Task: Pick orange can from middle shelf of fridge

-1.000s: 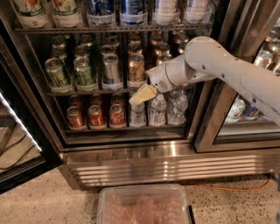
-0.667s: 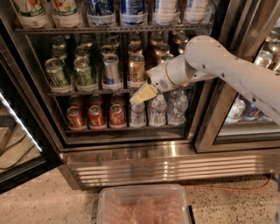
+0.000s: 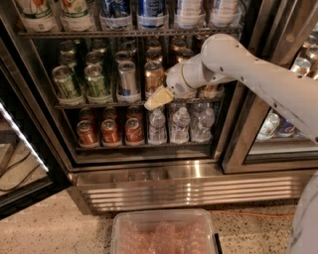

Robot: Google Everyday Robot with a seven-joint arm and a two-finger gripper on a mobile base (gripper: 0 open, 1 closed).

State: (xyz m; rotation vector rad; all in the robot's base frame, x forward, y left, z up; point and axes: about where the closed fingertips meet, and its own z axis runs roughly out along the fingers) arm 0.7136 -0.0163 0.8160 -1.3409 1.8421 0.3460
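The orange can stands upright at the front of the middle shelf of the fridge, right of a silver can. More orange cans stand behind it. My gripper, cream-tipped on a white arm, reaches in from the right. It sits at the shelf's front rail, just below and in front of the orange can's base, and covers the can's lower right edge.
Green cans stand at the shelf's left. Red cans and water bottles fill the rack below, large bottles the rack above. The glass door hangs open at left. A clear plastic bin sits on the floor.
My gripper has risen a little and shifted slightly left, from in front of the water bottles' tops to the middle shelf's rail below the orange can. The cans have not moved.
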